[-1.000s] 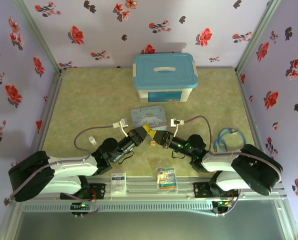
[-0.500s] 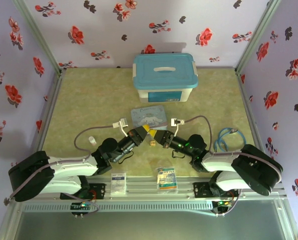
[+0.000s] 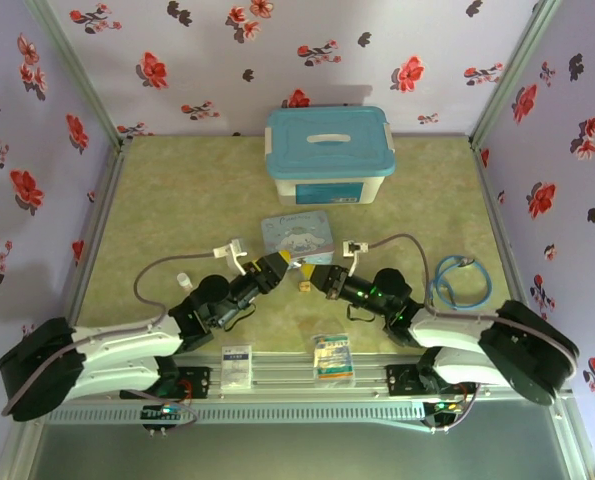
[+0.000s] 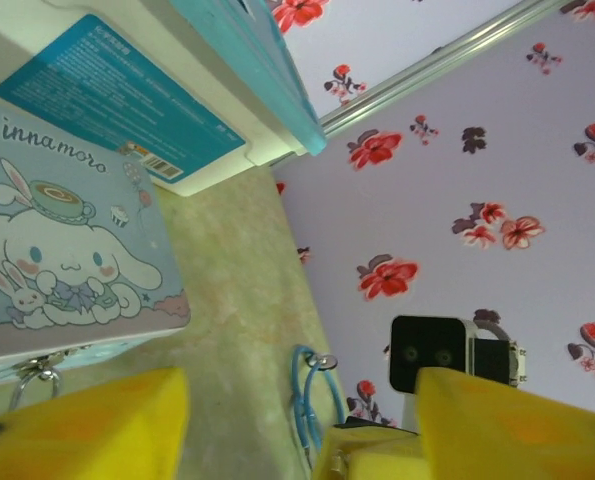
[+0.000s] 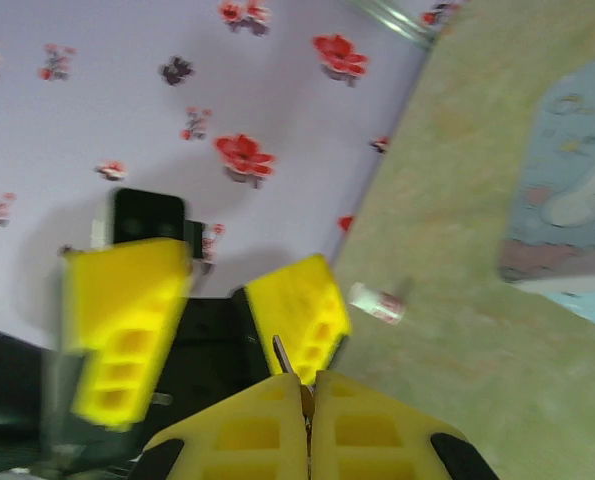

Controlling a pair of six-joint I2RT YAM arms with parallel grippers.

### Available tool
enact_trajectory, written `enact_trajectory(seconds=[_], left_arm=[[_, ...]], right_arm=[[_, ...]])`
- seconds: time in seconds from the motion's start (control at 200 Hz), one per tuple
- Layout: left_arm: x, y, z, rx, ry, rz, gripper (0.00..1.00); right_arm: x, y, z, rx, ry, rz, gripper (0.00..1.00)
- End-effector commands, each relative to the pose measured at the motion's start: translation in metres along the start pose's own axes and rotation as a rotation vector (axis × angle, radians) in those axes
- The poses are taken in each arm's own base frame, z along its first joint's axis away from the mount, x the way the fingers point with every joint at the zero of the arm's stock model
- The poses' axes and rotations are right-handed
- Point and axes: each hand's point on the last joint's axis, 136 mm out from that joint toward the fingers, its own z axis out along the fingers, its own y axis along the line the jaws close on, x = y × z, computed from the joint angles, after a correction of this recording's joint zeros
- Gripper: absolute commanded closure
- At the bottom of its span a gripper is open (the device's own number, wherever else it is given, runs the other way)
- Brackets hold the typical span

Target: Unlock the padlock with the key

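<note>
The cartoon tin [image 4: 67, 260] reads "Cinnamoro", perhaps cut short; the box label [image 4: 117, 110] is illegible

The key [image 5: 281, 352] is mostly hidden between the right gripper's [image 5: 309, 395] pressed-together fingertips. Beyond them the left gripper [image 5: 212, 320] looks blurred. The padlock [image 3: 303, 287], just beside the right claw, is too small to read its shackle.

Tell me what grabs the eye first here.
The blue-lidded box sits at the far middle, with the cartoon tin just in front of it. Nearer, at the middle, the yellow left fingers stand open, facing the right fingers, which are shut on a thin key. Red flowers dot the walls.
</note>
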Motion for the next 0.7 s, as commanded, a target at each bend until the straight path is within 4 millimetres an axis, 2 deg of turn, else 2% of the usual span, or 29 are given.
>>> enact_trajectory(seconds=[0.0, 0.095, 0.225, 0.3, 0.415, 0.47, 0.575, 0.695], left_arm=[[0.001, 0.017, 0.001, -0.141, 0.041, 0.11, 0.3], [0.015, 0.038, 0.005, -0.229, 0.102, 0.123, 0.3], [0.041, 0.059, 0.017, -0.275, 0.184, 0.103, 0.31], [0.053, 0.073, 0.026, -0.275, 0.208, 0.022, 0.25], [0.06, 0.095, 0.038, -0.227, 0.226, -0.06, 0.24], [0.068, 0.104, 0.043, -0.267, 0.264, -0.038, 0.25], [0.083, 0.107, 0.056, -0.319, 0.343, 0.035, 0.27], [0.09, 0.126, 0.055, -0.403, 0.365, 0.052, 0.27]], right_arm=[[0.007, -0.046, -0.011, 0.246, 0.033, -0.046, 1.0], [0.005, -0.076, -0.027, 0.45, 0.034, -0.081, 1.0], [-0.002, -0.093, -0.045, 0.542, -0.019, -0.091, 1.0], [-0.002, -0.102, -0.053, 0.59, -0.031, -0.081, 1.0], [-0.002, -0.109, -0.057, 0.628, -0.028, -0.09, 1.0], [-0.001, -0.112, -0.059, 0.636, -0.027, -0.094, 1.0], [0.002, -0.115, -0.059, 0.649, -0.008, -0.101, 1.0], [0.007, -0.12, -0.06, 0.647, -0.001, -0.078, 1.0]])
